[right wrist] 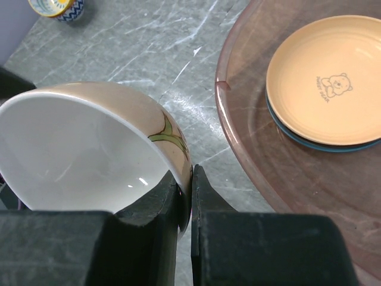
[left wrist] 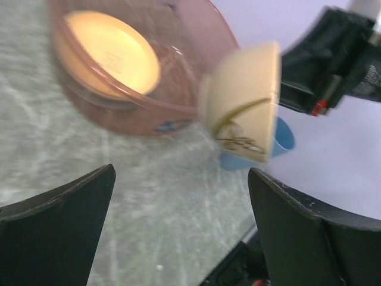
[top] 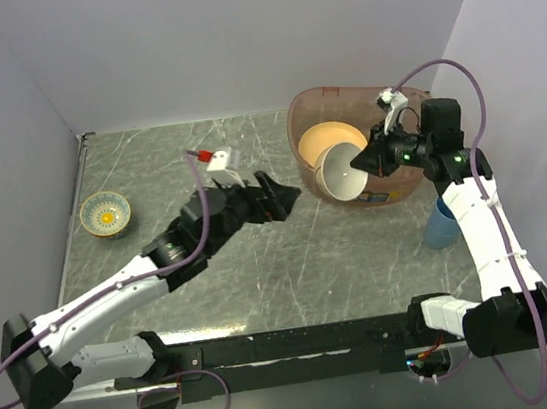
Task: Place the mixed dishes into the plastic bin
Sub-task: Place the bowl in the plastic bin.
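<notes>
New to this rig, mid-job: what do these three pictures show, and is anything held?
Two robot arms are bolted at the near edge of a grey marbled table. The wide picture looks down from above; the others come from wrist cameras. The right arm pinches the rim of a cream bowl in its jaws beside the translucent pinkish plastic bin, which holds a yellow-orange plate. The left arm has open, empty jaws. A light blue plastic cup and a small patterned bowl sit on the table.
</notes>
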`<state>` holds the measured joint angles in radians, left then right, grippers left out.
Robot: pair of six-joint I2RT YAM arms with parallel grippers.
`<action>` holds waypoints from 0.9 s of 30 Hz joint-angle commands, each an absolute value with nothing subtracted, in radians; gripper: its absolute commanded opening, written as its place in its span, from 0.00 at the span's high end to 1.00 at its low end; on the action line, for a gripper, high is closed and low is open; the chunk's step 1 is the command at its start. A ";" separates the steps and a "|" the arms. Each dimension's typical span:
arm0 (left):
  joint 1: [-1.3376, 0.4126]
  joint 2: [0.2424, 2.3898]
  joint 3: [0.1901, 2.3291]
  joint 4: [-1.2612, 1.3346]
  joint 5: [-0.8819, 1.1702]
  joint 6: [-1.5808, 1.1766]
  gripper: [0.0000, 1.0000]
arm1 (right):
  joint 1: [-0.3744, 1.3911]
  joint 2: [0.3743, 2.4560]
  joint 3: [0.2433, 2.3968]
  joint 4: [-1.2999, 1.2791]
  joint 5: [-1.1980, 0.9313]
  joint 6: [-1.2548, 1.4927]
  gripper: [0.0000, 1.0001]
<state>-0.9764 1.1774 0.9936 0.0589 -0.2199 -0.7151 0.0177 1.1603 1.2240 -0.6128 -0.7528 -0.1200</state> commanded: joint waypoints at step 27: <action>-0.672 0.847 0.785 -0.268 -0.479 -0.209 0.01 | -0.161 1.379 1.514 -0.583 -0.584 -0.097 1.00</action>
